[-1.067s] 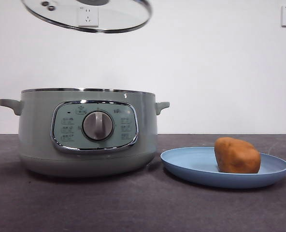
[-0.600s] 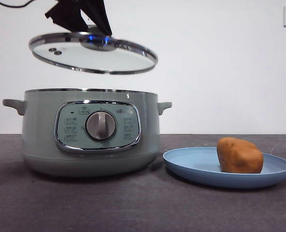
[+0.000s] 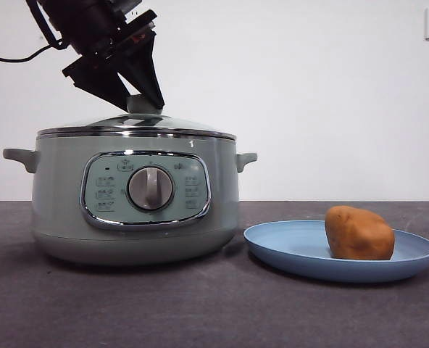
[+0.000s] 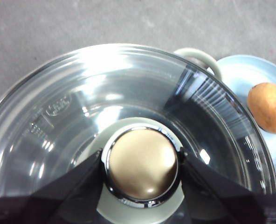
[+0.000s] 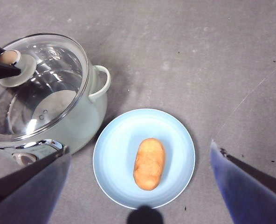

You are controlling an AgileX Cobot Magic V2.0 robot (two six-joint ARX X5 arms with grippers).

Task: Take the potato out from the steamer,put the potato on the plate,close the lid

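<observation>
The glass lid (image 3: 135, 125) sits on the steamer (image 3: 135, 196), its knob (image 4: 141, 170) pinched by the left gripper (image 4: 141, 168). The potato (image 3: 359, 233) lies on the blue plate (image 3: 287, 243). The right gripper (image 5: 138, 186) hangs spread above. Risk: if the rim isn't seated, the lid may slip at release.

Front level, near; wrists overhead; all share steamer (image 3: 135, 196).

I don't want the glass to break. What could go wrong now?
The left tool grips the lid by its knob. If the lid isn't seated evenly on the steamer, letting go might make it drop or slide. Lifting away before opening could drag it off again. The potato lies in the middle of the plate, well clear of the rim.
</observation>
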